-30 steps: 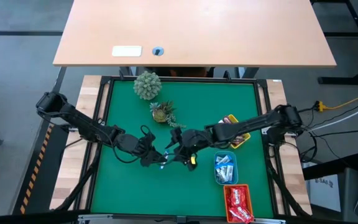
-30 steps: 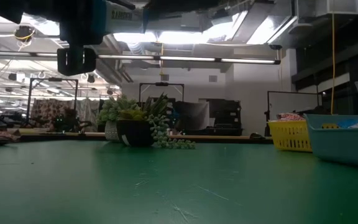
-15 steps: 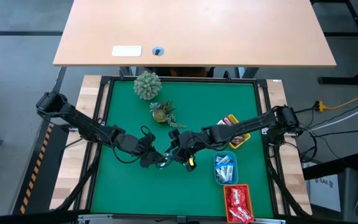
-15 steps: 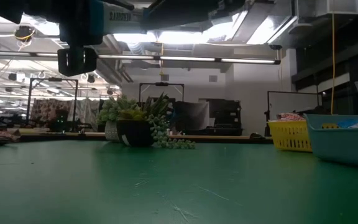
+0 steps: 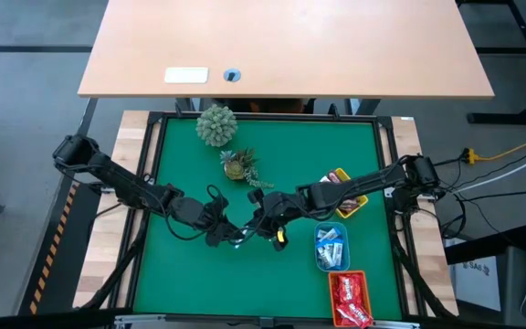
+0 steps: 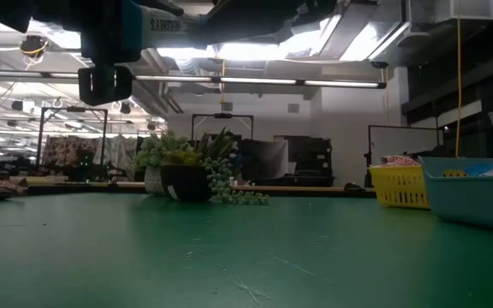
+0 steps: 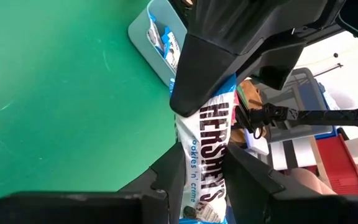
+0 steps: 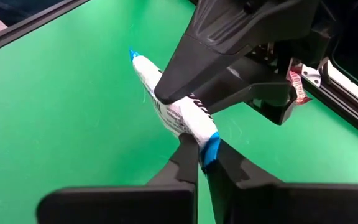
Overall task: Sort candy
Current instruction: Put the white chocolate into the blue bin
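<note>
My two grippers meet nose to nose over the middle of the green mat, sharing one sweet between them: a white-and-blue Hershey's cookies 'n' creme bar [image 7: 211, 152]. My left gripper [image 7: 205, 174] has its fingers clamped on one end of the wrapper. My right gripper [image 8: 199, 155] is pinched closed on the blue crimped end opposite, so the bar spans the short gap between us, clear of the mat.

Behind my right gripper, along that arm's side of the mat, the sorting looks largely done. The blue tray [image 5: 330, 247] nearest to it holds blue-and-white wrappers like this one. The orange tray [image 5: 348, 298] beyond that is full of shiny red packets. The yellow tray [image 5: 348, 203] under my right forearm holds dark bars. I see no loose candy lying on the mat around either gripper, only the two small plants [image 5: 216, 124] on the far side of us.

So I judge this bar to be among the last pieces. What is left is for my left gripper to release and my right to carry it to the blue tray.
</note>
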`<state>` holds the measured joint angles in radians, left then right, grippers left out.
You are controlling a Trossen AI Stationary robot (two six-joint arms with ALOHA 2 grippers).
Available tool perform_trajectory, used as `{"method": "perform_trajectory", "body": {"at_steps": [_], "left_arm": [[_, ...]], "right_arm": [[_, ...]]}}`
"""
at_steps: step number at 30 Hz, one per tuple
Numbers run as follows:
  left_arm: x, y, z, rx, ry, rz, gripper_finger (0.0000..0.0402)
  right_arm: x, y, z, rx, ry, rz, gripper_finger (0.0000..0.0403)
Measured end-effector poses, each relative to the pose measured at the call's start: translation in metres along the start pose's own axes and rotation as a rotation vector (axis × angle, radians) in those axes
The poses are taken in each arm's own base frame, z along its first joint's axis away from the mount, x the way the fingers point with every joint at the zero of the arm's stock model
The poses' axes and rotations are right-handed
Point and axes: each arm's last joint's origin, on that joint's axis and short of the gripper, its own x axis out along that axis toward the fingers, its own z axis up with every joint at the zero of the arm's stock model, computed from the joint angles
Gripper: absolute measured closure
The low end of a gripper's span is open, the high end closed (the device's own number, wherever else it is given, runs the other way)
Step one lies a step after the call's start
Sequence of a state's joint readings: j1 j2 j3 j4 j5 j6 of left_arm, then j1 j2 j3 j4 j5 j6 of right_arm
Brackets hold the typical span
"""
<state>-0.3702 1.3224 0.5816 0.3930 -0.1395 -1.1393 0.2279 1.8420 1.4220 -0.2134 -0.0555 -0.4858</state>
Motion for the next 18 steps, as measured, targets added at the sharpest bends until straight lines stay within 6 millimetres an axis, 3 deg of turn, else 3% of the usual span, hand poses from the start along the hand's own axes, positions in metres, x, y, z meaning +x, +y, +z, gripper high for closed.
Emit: {"method": "perform_trajectory", "body": {"at_steps": [10, 18], "left_arm": [[0.0, 0.006, -0.002, 0.012, 0.033, 0.075, 0.0297], [-0.001, 0.011, -0.004, 0.063, 0.042, 0.11, 0.0226]], "right_arm": [[0.001, 0.001, -0.001, 0.009, 0.01, 0.003, 0.0391], [0.001, 0.006, -0.003, 0.037, 0.035, 0.045, 0.0391]]}}
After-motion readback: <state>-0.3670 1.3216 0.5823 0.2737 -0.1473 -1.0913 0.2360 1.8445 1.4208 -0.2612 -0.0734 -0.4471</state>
